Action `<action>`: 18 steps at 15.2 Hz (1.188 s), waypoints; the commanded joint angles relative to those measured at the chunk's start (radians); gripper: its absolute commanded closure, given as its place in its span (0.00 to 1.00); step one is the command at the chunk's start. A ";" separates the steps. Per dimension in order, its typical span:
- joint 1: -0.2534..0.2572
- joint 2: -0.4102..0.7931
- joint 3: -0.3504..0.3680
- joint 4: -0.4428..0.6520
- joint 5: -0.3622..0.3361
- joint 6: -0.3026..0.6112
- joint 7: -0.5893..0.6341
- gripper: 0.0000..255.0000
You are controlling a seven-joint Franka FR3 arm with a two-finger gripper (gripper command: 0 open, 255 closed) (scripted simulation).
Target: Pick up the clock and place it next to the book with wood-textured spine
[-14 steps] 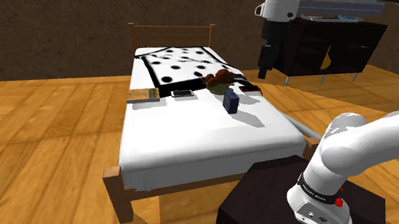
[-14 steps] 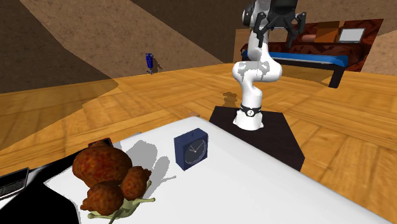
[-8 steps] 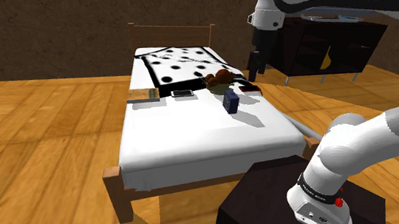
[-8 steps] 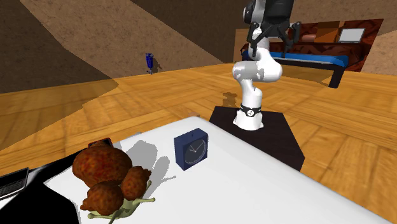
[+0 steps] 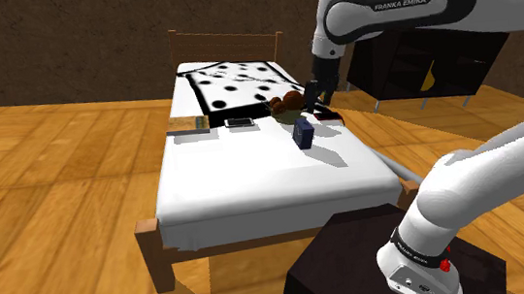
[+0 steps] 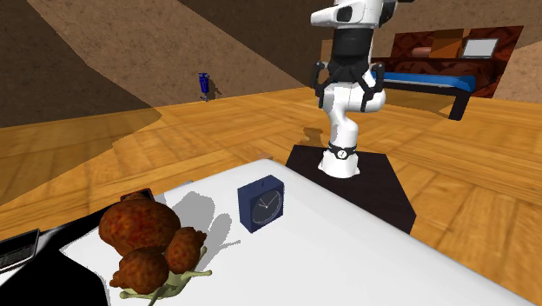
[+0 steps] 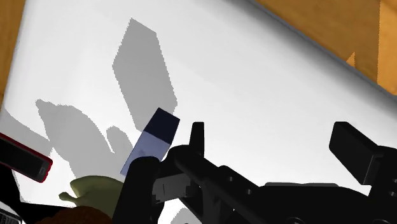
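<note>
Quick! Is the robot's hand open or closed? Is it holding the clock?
End effector: open, fingers apart, holding nothing. The clock sits on the bed, not touched.

Blue clock point(image 7: 153, 141) on white bed point(image 7: 254, 83), gripper point(image 7: 272, 132) well above it (jaws apart), wood floor point(image 7: 331, 19) beyond

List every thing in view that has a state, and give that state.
clock: upright on the bed, not held
gripper: open, empty, above the bed
toy: lying beside the clock
</note>
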 commanded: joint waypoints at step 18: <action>-0.134 0.596 -0.132 0.243 0.032 0.355 0.088 0.00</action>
